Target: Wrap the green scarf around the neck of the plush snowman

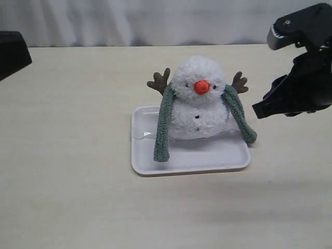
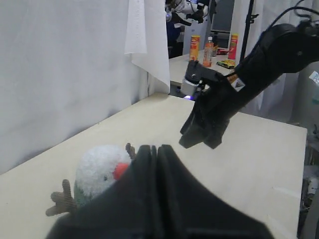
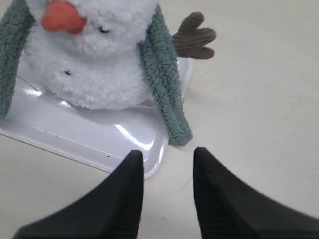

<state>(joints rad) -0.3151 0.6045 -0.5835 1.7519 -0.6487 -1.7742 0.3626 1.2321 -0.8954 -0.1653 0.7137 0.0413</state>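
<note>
Exterior view, with both wrist views. The plush snowman (image 1: 199, 111) sits upright in the middle part of the desk (image 1: 67, 155), nearer the far edge, on the far half of a white tray (image 1: 192, 162). It faces the near edge, showing its orange nose (image 1: 202, 86) and brown twig arms (image 1: 160, 81).

The green scarf (image 1: 165, 122) is draped behind the plush snowman's neck (image 1: 193, 100). Its two ends hang down the front, one on each side of the body, well apart and uncrossed. The end on the left arm's side lies on the tray floor and stops short of the near rim. The end on the right arm's side (image 3: 164, 84) runs down past the twig arm, and its tip rests at the tray's corner rim, just over onto the desk.

The right gripper (image 1: 258, 111) hovers above the desk toward the right edge, near that scarf end but apart from it. Its fingers (image 3: 127, 199) are spread, with bare desk showing in the gap between them and nothing held.

The left gripper (image 2: 153, 149) is raised on the left side of the desk, looking across the snowman's head toward the right arm (image 2: 249, 74). Its fingers (image 2: 144, 174) are pressed together with nothing visible between them. In the exterior view only a black part of the left arm (image 1: 10, 54) shows, by the far edge on the left.
</note>
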